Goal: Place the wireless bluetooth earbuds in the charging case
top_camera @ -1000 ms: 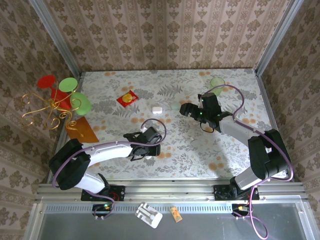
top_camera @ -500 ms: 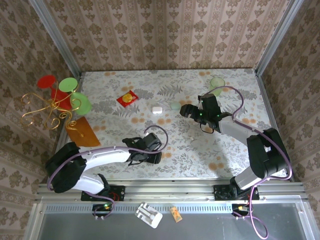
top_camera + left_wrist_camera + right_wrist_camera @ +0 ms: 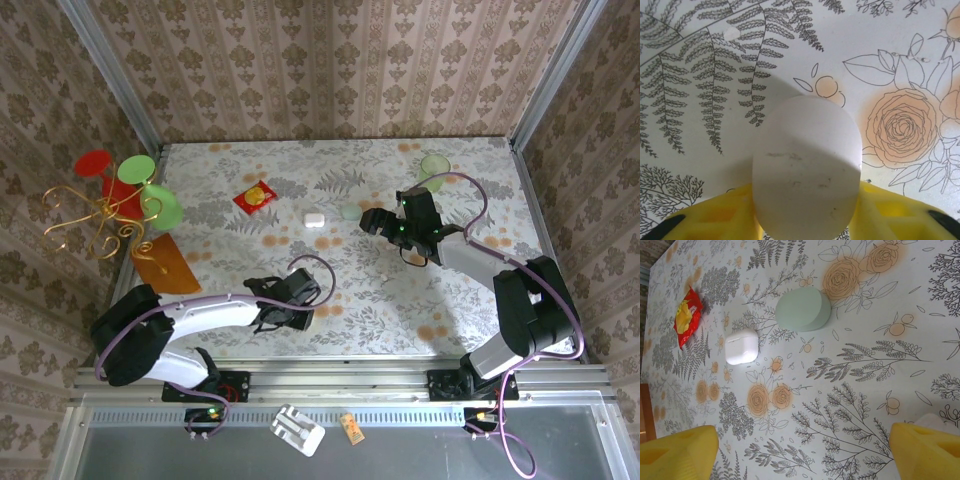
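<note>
0 of 2 earbuds look seated, so the task is barely started. Small white box sits mid-table near the pale green disc [image 3: 804, 308], lid apparently closed, nothing touching it. Left gripper [image 3: 805, 210] is clamped on a white egg-shaped object [image 3: 806, 160], yellow fingers against both its sides; that's the charging case. Right gripper [image 3: 805, 440] is spread wide, empty, facing the small white box from a distance. Earbuds too small to pick out. To do: open the lid, seat both.

Left gripper [image 3: 805, 220] pinches a white oval [image 3: 806, 160]; right gripper [image 3: 802, 452] gapes open.
</note>
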